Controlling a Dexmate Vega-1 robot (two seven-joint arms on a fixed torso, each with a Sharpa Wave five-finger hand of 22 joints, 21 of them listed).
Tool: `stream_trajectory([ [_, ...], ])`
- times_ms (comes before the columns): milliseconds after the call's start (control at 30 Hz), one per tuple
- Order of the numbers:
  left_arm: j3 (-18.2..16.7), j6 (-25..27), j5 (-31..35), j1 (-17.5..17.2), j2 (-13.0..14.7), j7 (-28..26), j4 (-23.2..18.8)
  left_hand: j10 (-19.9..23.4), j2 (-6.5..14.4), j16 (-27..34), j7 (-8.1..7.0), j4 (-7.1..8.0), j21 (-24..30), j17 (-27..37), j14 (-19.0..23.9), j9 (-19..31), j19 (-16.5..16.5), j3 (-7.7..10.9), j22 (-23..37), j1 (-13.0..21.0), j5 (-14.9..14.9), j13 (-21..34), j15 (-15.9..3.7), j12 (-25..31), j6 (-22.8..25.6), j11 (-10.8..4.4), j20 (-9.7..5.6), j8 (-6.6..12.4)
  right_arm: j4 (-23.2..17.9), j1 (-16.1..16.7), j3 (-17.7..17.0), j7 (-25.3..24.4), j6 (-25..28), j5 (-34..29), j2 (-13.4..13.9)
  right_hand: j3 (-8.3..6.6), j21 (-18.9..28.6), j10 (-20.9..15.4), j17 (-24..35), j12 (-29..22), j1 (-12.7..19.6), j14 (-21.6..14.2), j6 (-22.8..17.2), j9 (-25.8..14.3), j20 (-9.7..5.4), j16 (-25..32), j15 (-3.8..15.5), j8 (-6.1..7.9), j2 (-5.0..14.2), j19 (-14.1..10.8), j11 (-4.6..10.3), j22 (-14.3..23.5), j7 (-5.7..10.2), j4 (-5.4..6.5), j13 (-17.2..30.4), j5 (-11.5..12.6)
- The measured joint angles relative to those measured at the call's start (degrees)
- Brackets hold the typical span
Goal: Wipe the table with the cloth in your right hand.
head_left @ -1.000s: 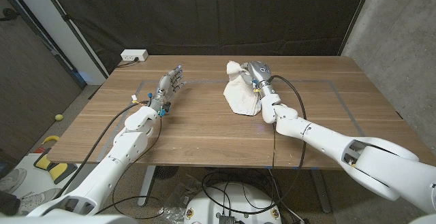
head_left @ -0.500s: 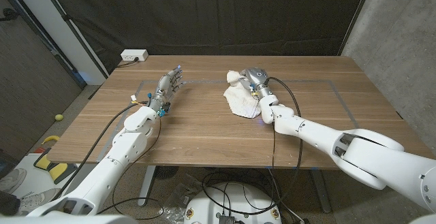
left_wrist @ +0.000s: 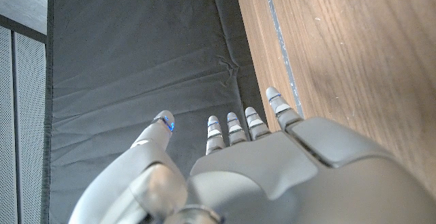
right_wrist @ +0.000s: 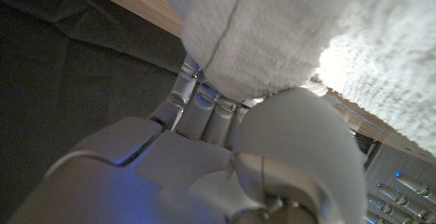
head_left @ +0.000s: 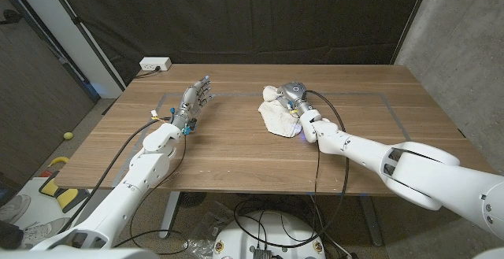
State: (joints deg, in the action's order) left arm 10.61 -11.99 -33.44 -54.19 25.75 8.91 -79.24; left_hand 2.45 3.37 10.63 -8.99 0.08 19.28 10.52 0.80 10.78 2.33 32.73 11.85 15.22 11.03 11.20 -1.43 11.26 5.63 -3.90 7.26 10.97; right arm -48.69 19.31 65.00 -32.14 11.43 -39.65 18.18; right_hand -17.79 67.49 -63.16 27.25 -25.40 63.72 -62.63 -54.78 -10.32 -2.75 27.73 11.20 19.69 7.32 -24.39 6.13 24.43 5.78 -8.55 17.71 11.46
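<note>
Right now the right hand [head_left: 294, 90] grips a white terry cloth [head_left: 277, 116] near the middle of the wooden table [head_left: 236, 145], slightly toward the far side. The cloth is bunched, with part of it spread on the tabletop under and in front of the hand, and a small lobe sticking out on the hand's far left. In the right wrist view the fingers [right_wrist: 197, 101] run into the cloth [right_wrist: 272, 33], which wraps over them, so the hand [right_wrist: 204, 163] is grasping the cloth. The right arm comes in from the bottom right corner, cable looped along the forearm.

The left hand [head_left: 197, 96] hovers over the table's left half, well apart from the cloth, fingers extended and held close together, holding nothing. Left wrist view shows the same hand [left_wrist: 272, 176], fingertips [left_wrist: 235, 123] straight, above the wood surface. A thin taped rectangle outline [head_left: 378, 95] marks the tabletop. A white power strip [head_left: 154, 64] lies at the far left corner of the table. Black curtain [head_left: 260, 15] behind.
</note>
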Motion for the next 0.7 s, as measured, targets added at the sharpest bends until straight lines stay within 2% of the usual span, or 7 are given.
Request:
stream_trajectory([
  [300, -0.02, 0.0, 0.0, -0.01, 0.0, 0.0, 0.0, 0.0, 0.37, 0.0, 0.0, 0.0, 0.0, 0.0, 0.0, 0.0, 0.0, 0.0, 0.0, -0.38, 0.0, 0.0, 0.0, 0.0, 0.0, 0.0, 0.0, 0.0, 0.0, 0.0, 0.0, 3.99, 3.03, -2.16, 0.0, 0.0, 0.37, 0.0, 0.27, 0.03, -0.02, -0.05, -0.05, 0.0, 0.17, -0.17, -0.04, -0.08, -0.47, 0.62, 0.0, -0.51, -0.05, 0.0, 0.39, 0.3],
  [333, -0.02, -0.2, -0.15, -0.01, 0.0, 0.02, 0.0, 0.0, 0.38, 0.0, 0.0, 0.0, 0.0, 0.0, 0.0, 0.0, 0.0, 0.0, 0.0, -0.38, 0.0, 0.0, 0.0, 0.0, 0.0, 0.0, 0.0, 0.0, -0.98, -0.81, 2.46, 4.44, 3.48, -2.38, 1.63, 0.0, 0.37, 0.0, 0.28, 0.03, -0.02, -0.05, -0.05, 0.0, 0.08, -0.41, -0.04, -0.13, -0.47, 0.72, 0.0, -0.53, -0.05, 0.0, 0.4, 0.3],
  [700, 0.03, -0.33, -0.17, 0.13, -0.04, 0.21, 0.26, 0.0, 0.37, 0.0, 0.0, 0.16, 0.0, 0.0, 0.0, 0.0, 0.0, -0.16, 0.0, -0.38, 0.0, 0.0, 0.0, 0.0, 0.0, 0.0, 0.0, 0.0, -4.12, -0.48, 1.5, 8.93, 10.37, -2.99, 3.81, 0.0, 0.79, -0.2, 0.73, 0.21, -0.17, -0.38, -0.05, -0.03, 0.3, -0.49, 0.05, -0.85, -0.61, 0.94, 0.05, -0.99, -0.05, 0.01, 0.64, 0.3],
])
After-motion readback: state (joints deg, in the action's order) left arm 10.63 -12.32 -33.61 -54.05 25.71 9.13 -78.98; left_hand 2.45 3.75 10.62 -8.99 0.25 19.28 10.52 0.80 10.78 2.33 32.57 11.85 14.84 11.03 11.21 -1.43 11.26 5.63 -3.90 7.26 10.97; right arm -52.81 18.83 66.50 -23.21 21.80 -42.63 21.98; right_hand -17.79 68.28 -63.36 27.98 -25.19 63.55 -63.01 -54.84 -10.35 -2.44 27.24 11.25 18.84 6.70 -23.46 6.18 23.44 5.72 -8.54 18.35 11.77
